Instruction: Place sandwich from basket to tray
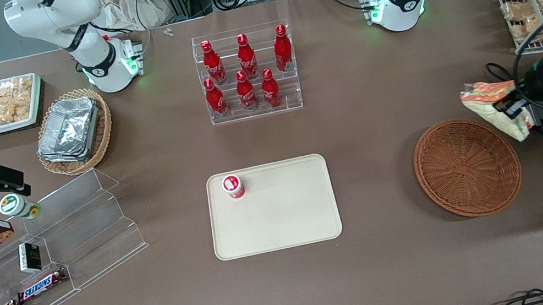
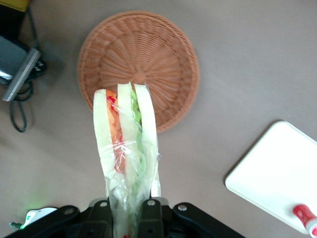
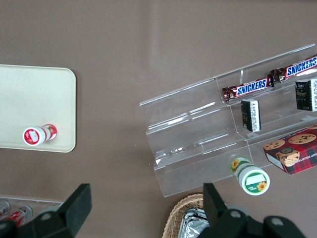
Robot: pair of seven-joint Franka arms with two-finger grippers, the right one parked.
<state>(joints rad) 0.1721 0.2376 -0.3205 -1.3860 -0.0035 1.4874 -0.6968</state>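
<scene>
The hand [image 1: 512, 105] is gripping the sandwich [image 1: 496, 104] in the air; the basket [image 1: 467, 167] is lying just below, the tray [image 1: 283, 217] well apart.

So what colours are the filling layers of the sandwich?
Red, orange and green between pale bread; the sandwich, held by the gripper, shows best in the left wrist view.

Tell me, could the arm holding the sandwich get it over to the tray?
Probably yes. The gripper holds the sandwich lifted beside the basket, with bare table up to the tray; only a small red bottle stands there.

Six red bottles [image 1: 246, 73] on clear rack [image 1: 255, 108]
</scene>
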